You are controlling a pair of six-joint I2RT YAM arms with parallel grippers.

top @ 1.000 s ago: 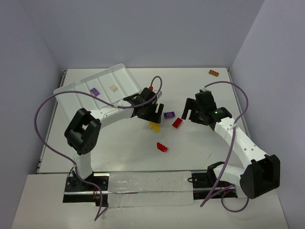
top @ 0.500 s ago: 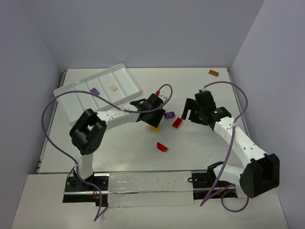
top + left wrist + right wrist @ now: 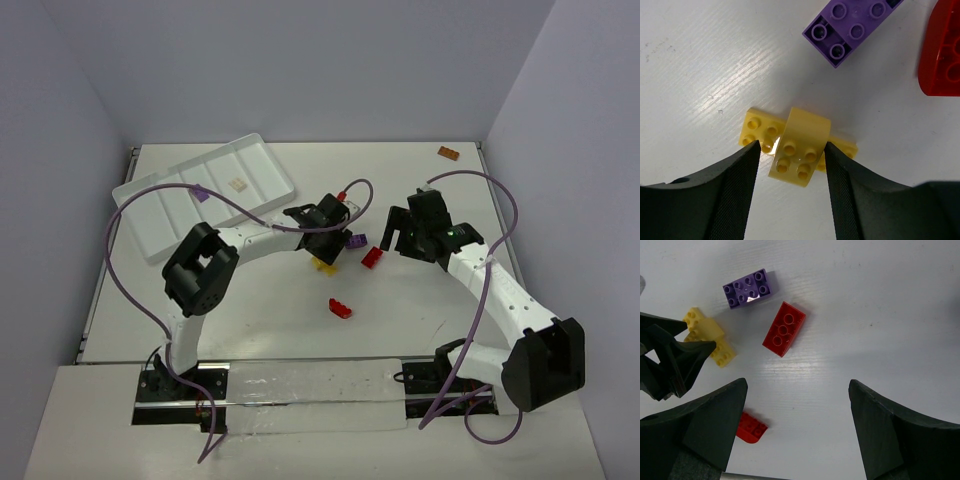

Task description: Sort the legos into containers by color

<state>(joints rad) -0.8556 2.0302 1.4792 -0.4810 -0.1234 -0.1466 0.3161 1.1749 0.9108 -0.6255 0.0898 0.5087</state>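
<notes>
While left claw (image 3: 792, 150) straddles yellow legos (image 3: 800, 142), right claw (image 3: 797, 420) spread wide

No legible text, label or number on anything.

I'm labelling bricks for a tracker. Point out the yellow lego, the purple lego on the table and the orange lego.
yellow lego (image 3: 799, 150): left wrist view, studded top of its upper piece.
purple lego (image 3: 852, 25): left wrist view, studded top.
orange lego (image 3: 448, 153): top view, its middle.
</notes>
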